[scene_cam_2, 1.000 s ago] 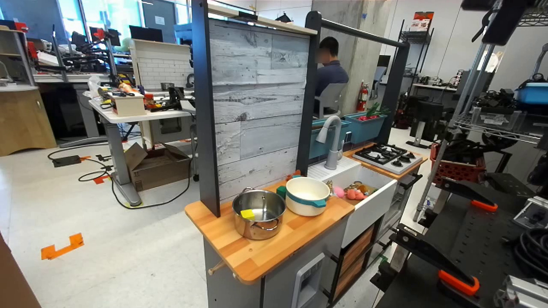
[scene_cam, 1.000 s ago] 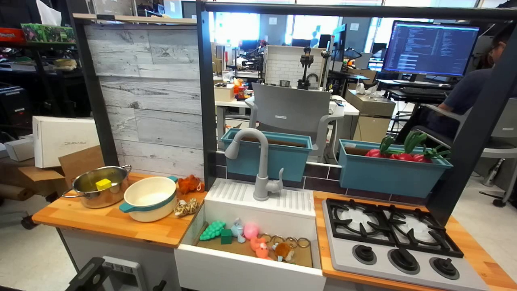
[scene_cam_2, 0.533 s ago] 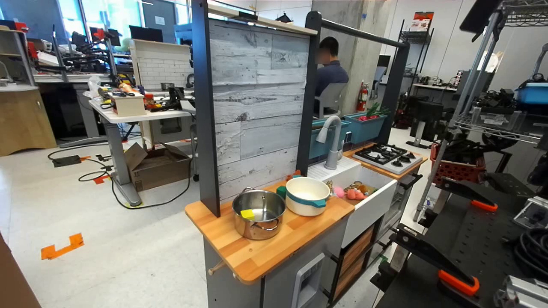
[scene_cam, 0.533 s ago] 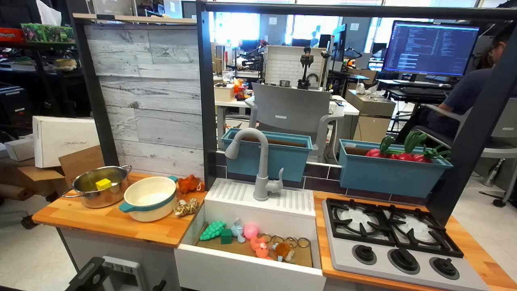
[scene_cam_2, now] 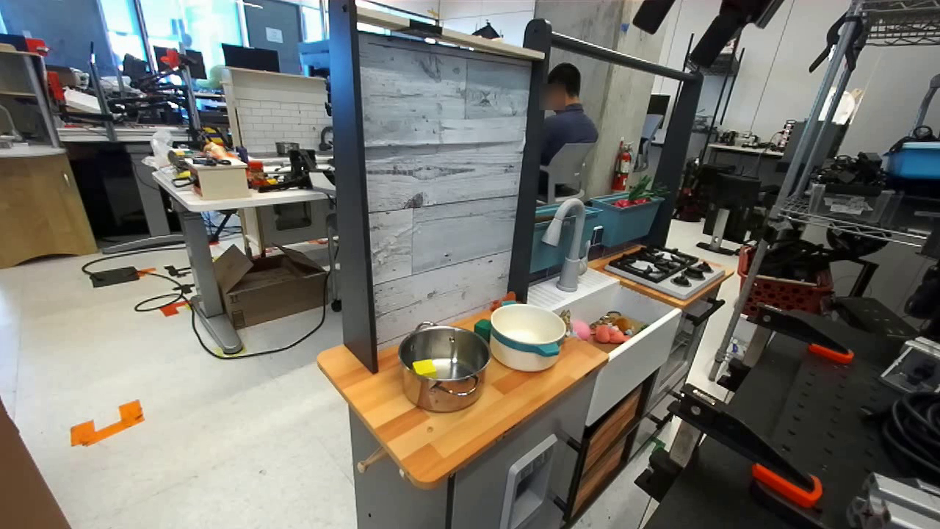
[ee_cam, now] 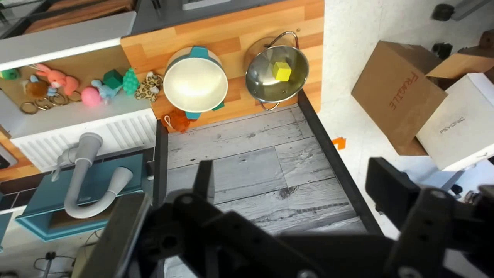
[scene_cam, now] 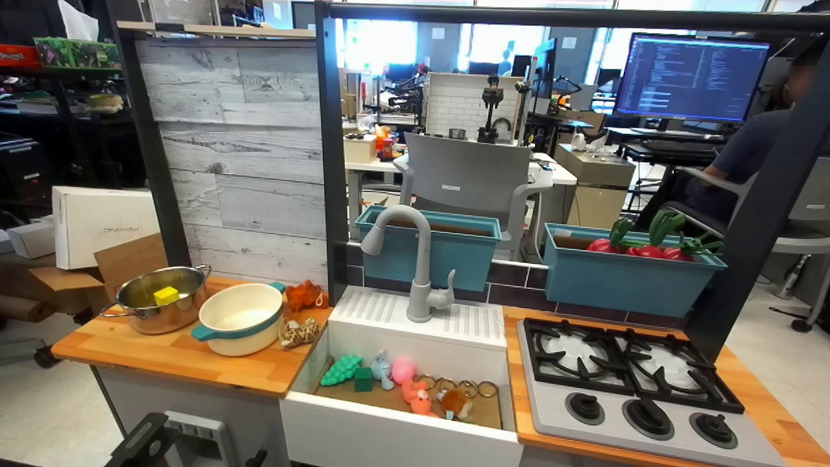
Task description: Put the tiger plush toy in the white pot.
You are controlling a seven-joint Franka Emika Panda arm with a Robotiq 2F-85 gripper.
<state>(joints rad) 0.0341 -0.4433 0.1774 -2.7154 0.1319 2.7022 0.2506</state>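
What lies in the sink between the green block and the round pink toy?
In an exterior view, a blue toy lies between the green block and the round pink toy; the wrist view shows it too.

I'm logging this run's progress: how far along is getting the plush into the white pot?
Done: nothing yet; no plush shows inside the white pot.
In hand: nothing; the gripper is open.
Left: the whole grasp, carry and release. The orange plush and spotted plush both lie beside the pot on the counter; I can't tell which plush is the tiger.
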